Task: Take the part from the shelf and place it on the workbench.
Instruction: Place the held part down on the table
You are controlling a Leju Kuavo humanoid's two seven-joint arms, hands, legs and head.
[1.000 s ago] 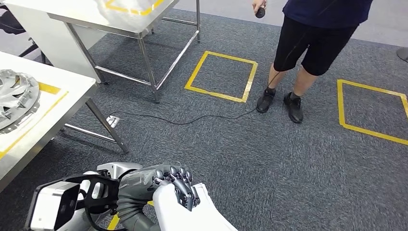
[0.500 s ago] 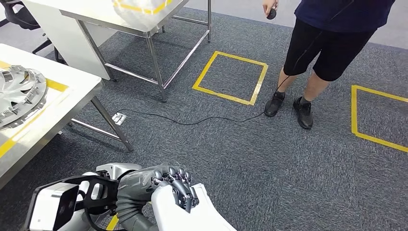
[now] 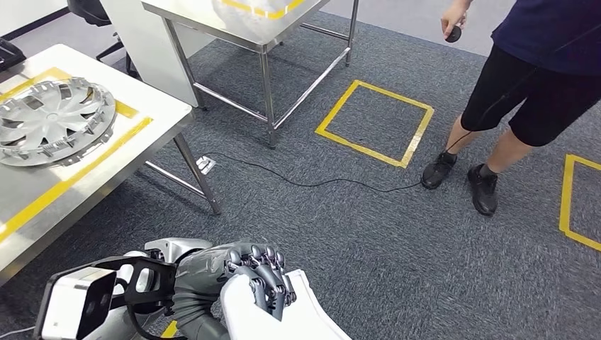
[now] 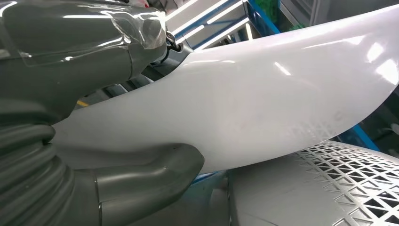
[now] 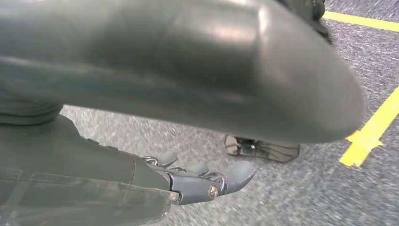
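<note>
Beside the workbench [image 3: 106,152], the whole view is swinging toward it, so the carry's nearly done; left hand [image 3: 259,273] is gripping the white part [image 3: 283,315], right hand [image 5: 197,181] hanging empty, fingers apart.

The workbench [image 3: 152,106] stands to the left, its near corner and slanted leg [image 3: 198,173] jutting toward the open carpet [image 3: 368,248]. On its top a silver wheel cover [image 3: 53,122] takes up the far part inside the yellow tape, while the nearer strip of the surface lies bare. Behind it a second steel table [image 3: 266,28] blocks the way with its legs and crossbars. A black cable [image 3: 319,184] trails across the floor from a small plug block [image 3: 205,165] near the workbench leg to a person [image 3: 528,85] standing at the right. Between the person and the workbench the carpet lies open. The white part [image 3: 283,312] in the left hand [image 3: 248,273] is low and apparently well apart from the bench edge.
</note>
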